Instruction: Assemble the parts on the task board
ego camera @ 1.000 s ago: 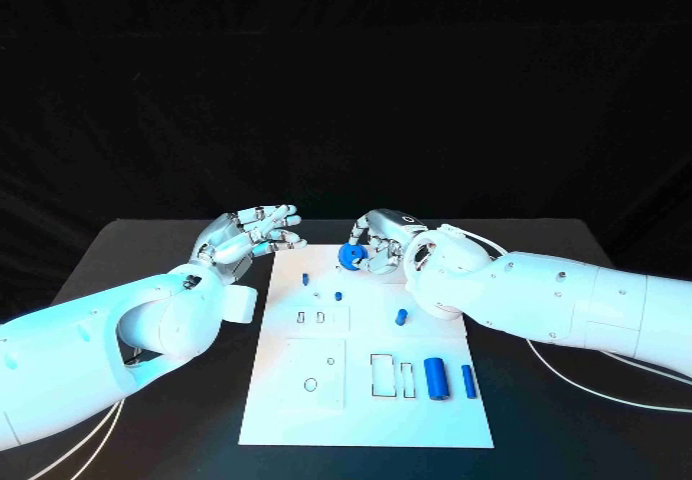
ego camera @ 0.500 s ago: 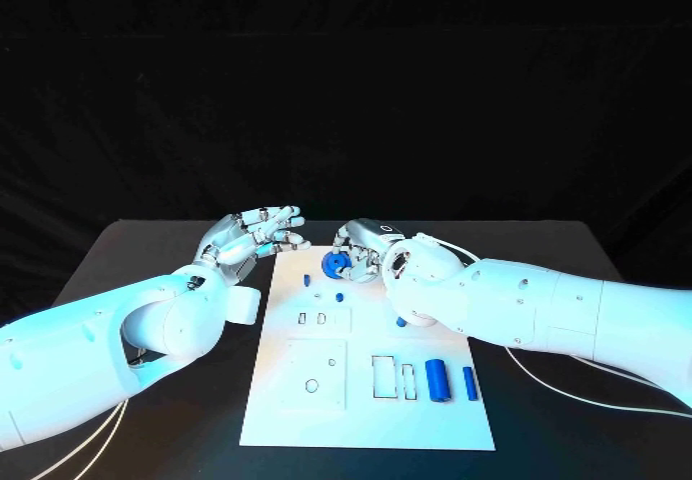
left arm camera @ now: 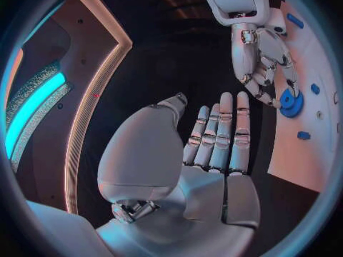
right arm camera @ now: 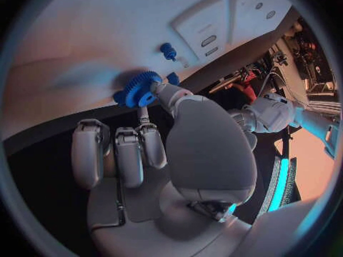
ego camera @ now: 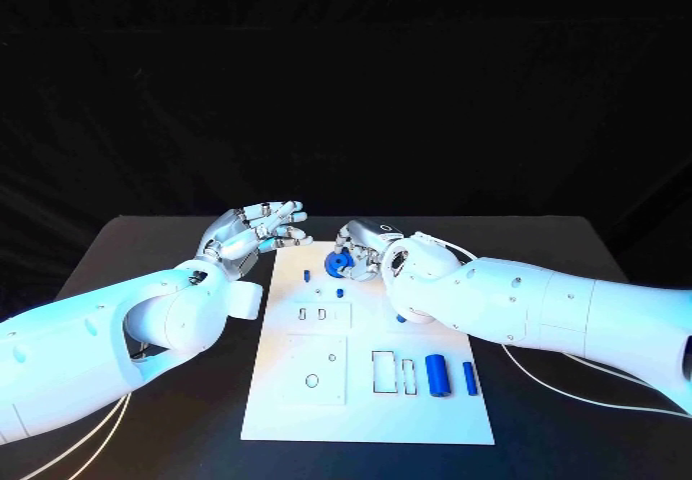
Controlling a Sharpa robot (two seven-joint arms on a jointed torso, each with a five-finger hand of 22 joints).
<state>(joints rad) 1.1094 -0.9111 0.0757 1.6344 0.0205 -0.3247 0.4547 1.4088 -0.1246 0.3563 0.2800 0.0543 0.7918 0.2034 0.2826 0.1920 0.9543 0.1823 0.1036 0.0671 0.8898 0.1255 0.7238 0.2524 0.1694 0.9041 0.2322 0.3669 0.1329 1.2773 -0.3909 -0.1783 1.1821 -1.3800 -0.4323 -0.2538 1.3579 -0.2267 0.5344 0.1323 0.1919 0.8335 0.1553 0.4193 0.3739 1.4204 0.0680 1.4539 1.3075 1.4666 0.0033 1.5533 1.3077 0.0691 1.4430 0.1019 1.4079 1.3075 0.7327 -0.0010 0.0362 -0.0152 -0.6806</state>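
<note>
The right hand (ego camera: 368, 250) is pinching a blue gear (ego camera: 339, 263) between its fingertips, holding it over the far end of the board (ego camera: 289, 400), just beyond two small blue pegs (ego camera: 338, 293) near the hand. The left hand (ego camera: 257, 232) is hovering beside it over the counter (ego camera: 159, 250), fingers spread wide and holding nothing. Two blue cylinders (ego camera: 436, 377) are lying on the board well nearer the robot than the right hand and its forearm.

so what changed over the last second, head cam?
The right hand, holding the blue gear, moved toward the robot's left and slightly down, bringing the gear over the far end of the task board. It kept its hold throughout. The left hand stayed open beside the board's far left corner, barely shifting. The blue parts lying on the board did not move.
</note>
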